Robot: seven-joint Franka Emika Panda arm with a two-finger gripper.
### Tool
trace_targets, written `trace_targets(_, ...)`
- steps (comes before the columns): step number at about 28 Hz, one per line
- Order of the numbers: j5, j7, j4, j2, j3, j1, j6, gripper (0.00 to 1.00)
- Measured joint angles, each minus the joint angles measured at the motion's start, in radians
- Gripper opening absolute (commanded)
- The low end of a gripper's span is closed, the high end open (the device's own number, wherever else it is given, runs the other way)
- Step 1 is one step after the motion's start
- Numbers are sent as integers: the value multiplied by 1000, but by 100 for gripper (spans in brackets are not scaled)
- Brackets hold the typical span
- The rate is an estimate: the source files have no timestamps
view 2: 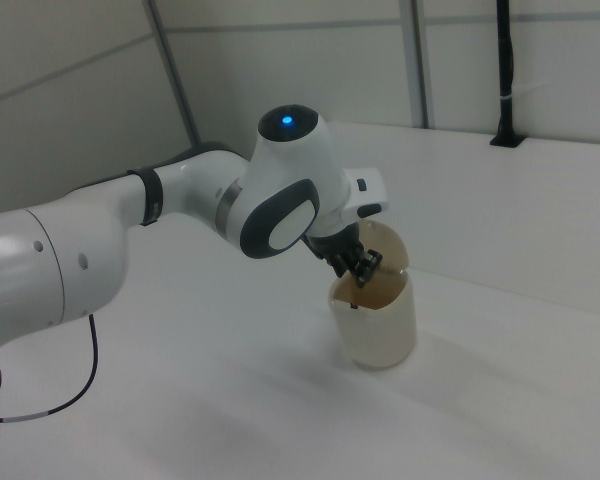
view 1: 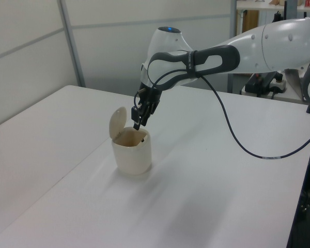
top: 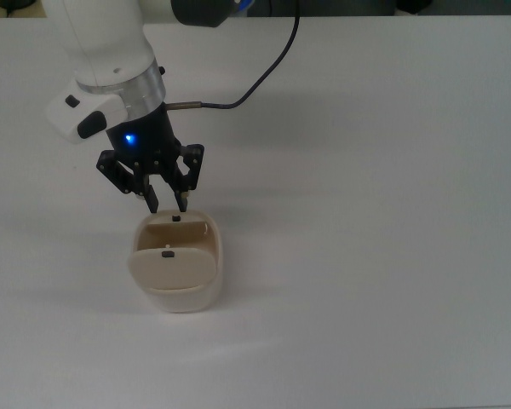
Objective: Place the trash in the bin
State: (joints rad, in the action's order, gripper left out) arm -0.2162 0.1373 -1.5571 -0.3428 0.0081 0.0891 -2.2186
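Hovering just above the bin's open mouth, left of centre in the top view, the gripper points down at a slant with its two fingers spread apart and nothing between them. No trash shows anywhere on the table; presumably it lies inside the bin, directly beneath the fingertips.

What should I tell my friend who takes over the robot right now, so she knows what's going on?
Hand: open and empty, hovering right above the mouth of the small cream-beige plastic bin.
Bin: upright on the white table, rounded flap lid tipped open.
Crumpled cream-white trash: not in the hand, not on the table in any view; most likely dropped inside the bin.
Done: probably the drop.
Left: lift the hand away and check inside the bin.
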Motion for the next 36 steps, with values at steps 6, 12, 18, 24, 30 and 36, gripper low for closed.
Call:
trace_targets(6,0,0,2,24,-5,1,18,100)
trace_targets(12,5,0,6,87,-16,7,163,100)
trace_targets(18,41,0,9,175,-40,14,327,100)
trace_targets(24,95,0,10,254,-66,14,457,100)
trace_targets(30,189,0,10,296,-68,14,547,100)
trace_targets(36,224,0,10,303,-66,13,599,100)
